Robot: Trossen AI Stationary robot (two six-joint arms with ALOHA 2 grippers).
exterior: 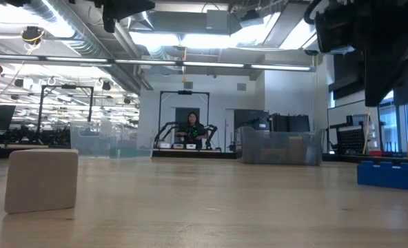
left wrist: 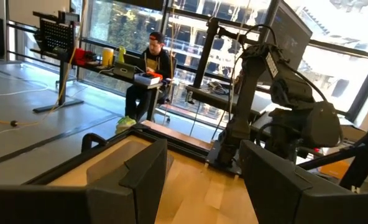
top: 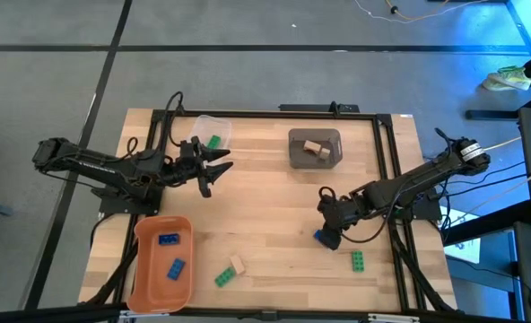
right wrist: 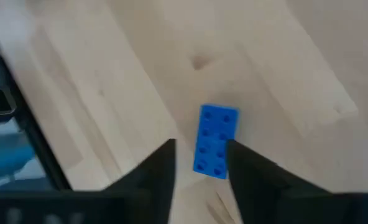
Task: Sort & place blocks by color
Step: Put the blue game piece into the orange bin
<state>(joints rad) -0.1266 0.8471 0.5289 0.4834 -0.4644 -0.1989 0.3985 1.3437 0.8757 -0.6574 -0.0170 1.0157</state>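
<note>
the blue block (right wrist: 216,141) lies flat on the worktop (top: 274,206), studs up, at the right side and toward the near edge, and the right pincer (right wrist: 201,163) hangs directly over it with its two fingers apart, still well above the block; they look not yet clamped, which suggests a grasp is about to be made. from above, the same block (top: 323,238) shows only as a blue edge under the right pincer (top: 328,229). its likely goal is the orange bin (top: 149,235) at the near left, which already holds two blue blocks (top: 168,240), so the sorting seems partly done. a green block (top: 359,260) lies just right of and nearer than the pincer, and another green block (top: 222,277) sits beside a tan block (top: 238,265) near the middle of the near edge, all loose on the wood. the clear bin (top: 213,127) at the far left holds one green block (top: 213,141), and the grey bin (top: 315,137) at the far middle holds tan blocks (top: 315,149). the left pincer (top: 216,170) waits with its fingers apart just nearer than the clear bin, holding nothing. a person (left wrist: 148,74) sits in the room beyond.
</note>
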